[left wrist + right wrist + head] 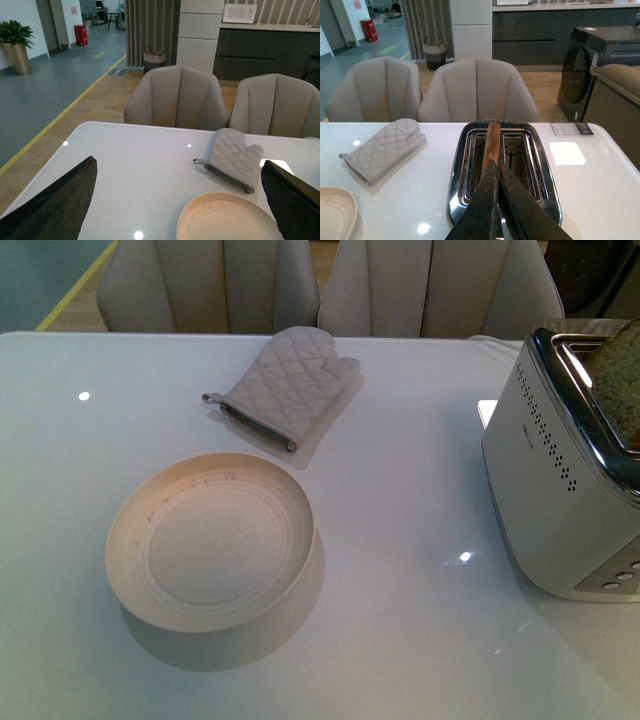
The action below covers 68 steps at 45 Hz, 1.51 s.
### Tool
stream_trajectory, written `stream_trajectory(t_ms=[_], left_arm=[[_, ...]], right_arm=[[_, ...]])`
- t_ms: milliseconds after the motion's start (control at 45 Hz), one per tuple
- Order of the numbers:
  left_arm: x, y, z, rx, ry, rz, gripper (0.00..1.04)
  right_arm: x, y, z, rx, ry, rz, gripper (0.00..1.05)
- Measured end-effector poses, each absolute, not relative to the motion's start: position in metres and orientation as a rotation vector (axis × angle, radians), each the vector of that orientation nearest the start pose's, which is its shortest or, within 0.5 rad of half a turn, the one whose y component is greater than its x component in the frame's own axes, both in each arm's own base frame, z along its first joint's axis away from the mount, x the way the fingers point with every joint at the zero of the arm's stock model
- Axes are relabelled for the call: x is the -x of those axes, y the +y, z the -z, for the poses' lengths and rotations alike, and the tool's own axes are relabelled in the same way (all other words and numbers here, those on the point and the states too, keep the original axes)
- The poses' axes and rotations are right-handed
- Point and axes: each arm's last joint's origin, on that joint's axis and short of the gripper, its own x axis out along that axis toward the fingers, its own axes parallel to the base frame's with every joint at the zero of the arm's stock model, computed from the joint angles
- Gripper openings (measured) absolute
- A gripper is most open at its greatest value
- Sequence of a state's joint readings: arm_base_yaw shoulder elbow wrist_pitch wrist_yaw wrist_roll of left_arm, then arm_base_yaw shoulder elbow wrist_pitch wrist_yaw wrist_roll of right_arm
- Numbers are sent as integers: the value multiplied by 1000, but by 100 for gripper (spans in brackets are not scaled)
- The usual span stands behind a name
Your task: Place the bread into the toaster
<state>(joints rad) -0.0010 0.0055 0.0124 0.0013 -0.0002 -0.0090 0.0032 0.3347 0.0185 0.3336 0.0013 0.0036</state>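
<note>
The silver-white toaster [560, 490] stands at the table's right edge. The tan speckled bread [618, 380] sticks up out of its top slot. In the right wrist view the bread's brown crust [492, 142] stands on edge in a slot of the chrome top [540, 170]. My right gripper [496, 166] is held high on the near side of the toaster, shut, with its tips short of the bread. My left gripper [178, 161] is open and empty over the table, its dark fingers [55, 200] spread wide. Neither arm shows in the front view.
An empty cream plate [210, 540] [225, 220] [335, 210] sits left of centre on the white table. A quilted beige oven mitt [290, 385] [232, 157] [382, 147] lies behind it. Two beige chairs [430, 285] stand at the far edge.
</note>
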Motion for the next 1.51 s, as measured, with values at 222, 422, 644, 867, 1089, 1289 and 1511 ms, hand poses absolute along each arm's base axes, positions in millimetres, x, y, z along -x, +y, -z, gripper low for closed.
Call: stream_trajectory(t_ms=[222,422,644,867,1089,1289,1511], left_arm=[[-97,0,-167,9,-8,1,98],[-97,0,-167,9,-8,1,98],[-97,0,-167,9,-8,1,98],[-97,0,-167,9,-8,1,98],[-97,0,-167,9,-8,1,98],[-97,0,-167,9,-8,1,98],[-97,0,-167,9,-8,1,98]], right_arm=[[-114,0,-173,-4,-20,-1,2],[-110,0,-173,-4,-19,-1,2],[-99,0,-168,-4,7,-2,2],[-97,0,-170,-4,-14,-2,2],[-97,0,-170,-3,-14,-1,7],[-97,0,-170,-3,-14,-2,46],[-97,0,-170,-3,-14,-2,94]])
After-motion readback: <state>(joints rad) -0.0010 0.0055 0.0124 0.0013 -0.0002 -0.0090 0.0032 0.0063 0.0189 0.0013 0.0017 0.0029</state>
